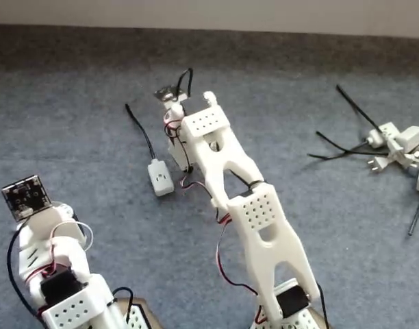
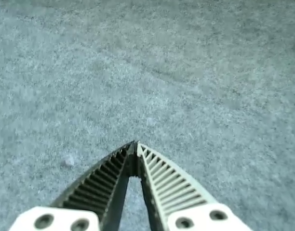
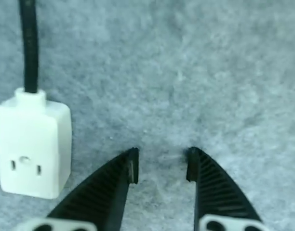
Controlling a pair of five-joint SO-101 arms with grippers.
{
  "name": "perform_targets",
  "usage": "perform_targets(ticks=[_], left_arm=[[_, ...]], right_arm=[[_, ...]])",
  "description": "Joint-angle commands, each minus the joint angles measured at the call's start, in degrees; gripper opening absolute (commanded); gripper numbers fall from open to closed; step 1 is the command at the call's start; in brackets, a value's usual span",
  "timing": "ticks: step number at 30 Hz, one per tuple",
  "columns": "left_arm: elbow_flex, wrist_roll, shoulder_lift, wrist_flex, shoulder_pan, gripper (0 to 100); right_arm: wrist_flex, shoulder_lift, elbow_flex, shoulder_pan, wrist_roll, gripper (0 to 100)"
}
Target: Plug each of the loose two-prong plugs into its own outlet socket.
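I am seeing the right gripper [image 3: 162, 166] part-open, the outlet socket [image 3: 32, 144] lying just left of it. The left gripper [image 2: 134, 149] is sitting closed.

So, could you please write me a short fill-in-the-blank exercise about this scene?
1. The left gripper is ___ above the carpet.
2. The right gripper is ___, holding nothing.
3. The white outlet socket lying beside the right gripper has a ___ cable.
Missing words: shut; open; black.
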Motion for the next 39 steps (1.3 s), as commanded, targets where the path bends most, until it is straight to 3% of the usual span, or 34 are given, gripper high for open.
perform_targets(ticks=[1,7,16,20,23,26,29,34,39], left_arm=[[-0.5,0.0,-0.2,-1.2,1.2,1],[-0.5,0.0,-0.2,-1.2,1.2,1],[-0.7,0.0,-0.2,-1.2,2.2,1],[-1.3,-0.2,-0.2,-2.4,13.9,1],[-4.4,0.2,0.1,-5.3,19.6,8],[-8.5,8.7,0.3,-6.4,24.4,17],[-10.7,12.7,1.4,-6.4,30.1,17],[-11.2,12.7,14.2,-12.3,33.5,18],[-22.1,12.7,40.7,-16.2,34.5,17]], right_arm=[[0.0,0.0,-0.1,5.1,0.5,19.1],[4.1,-1.7,-3.4,6.2,0.6,19.1],[5.4,-11.7,-7.2,-0.6,0.2,19.1],[5.5,-16.8,-7.1,-0.7,0.2,19.1],[5.6,-20.4,-6.9,2.1,-0.7,19.1],[5.6,-24.0,-4.1,6.5,-3.1,19.1],[5.5,-28.5,1.2,10.3,-3.1,19.1],[5.4,-36.6,11.4,17.0,-3.4,19.1],[5.3,-42.8,19.3,22.4,-3.2,19.1]])
